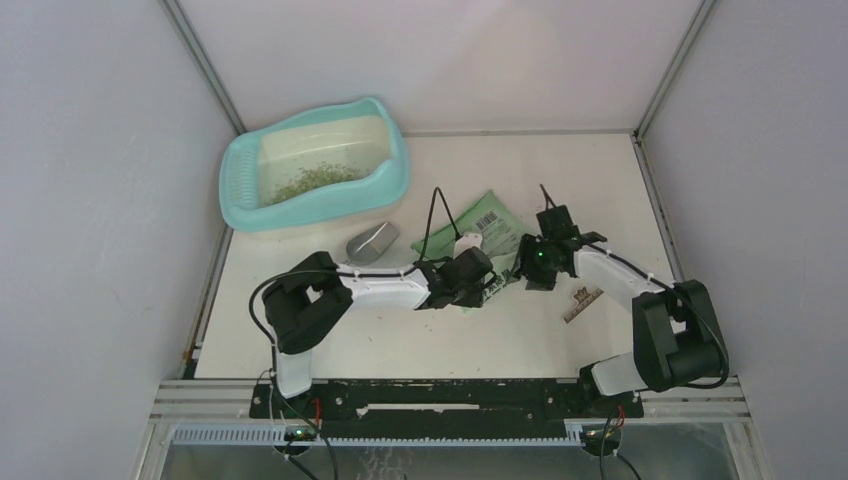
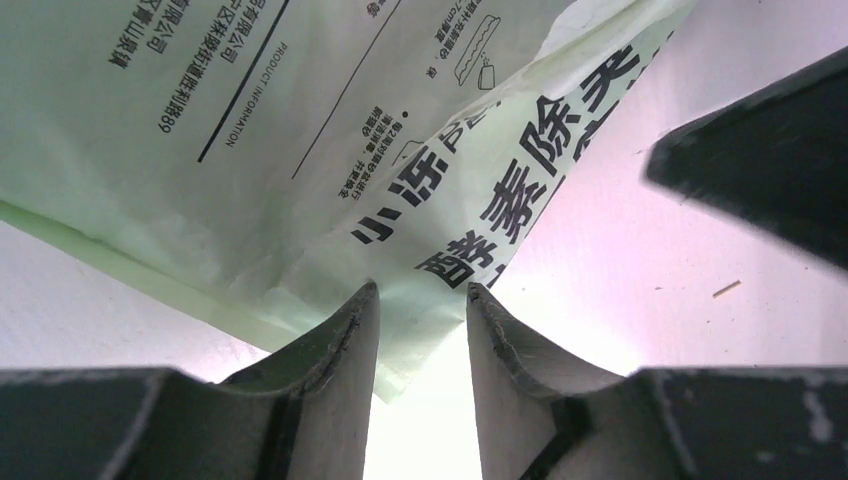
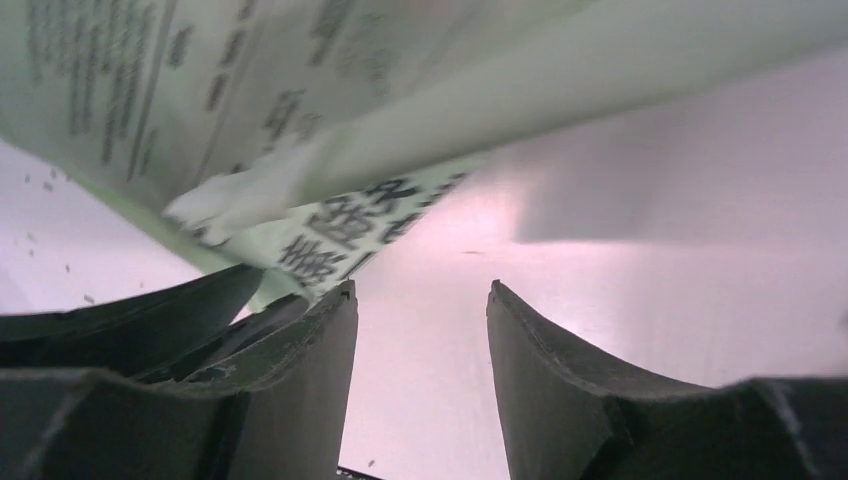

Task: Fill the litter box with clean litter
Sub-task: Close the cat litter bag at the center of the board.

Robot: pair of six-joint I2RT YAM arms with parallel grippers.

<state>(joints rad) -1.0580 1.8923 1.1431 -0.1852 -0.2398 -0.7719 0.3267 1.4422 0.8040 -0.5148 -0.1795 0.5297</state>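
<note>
Jaws parted on both: your left gripper [image 2: 421, 290] straddles the green bag's [image 2: 250, 130] corner, your right gripper [image 3: 420, 290] holds nothing. The litter box [image 1: 240, 175], litter [image 1: 315, 180] thinly scattered inside, lies far-left of them, lengthwise across the table [image 1: 520, 340], nearer the left gripper.

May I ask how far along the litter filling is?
Done: some litter lies in the box, though much of its floor shows bare. In hand: the left gripper straddles a corner of the bag; the right gripper is open beside it. Left: pouring more.
</note>
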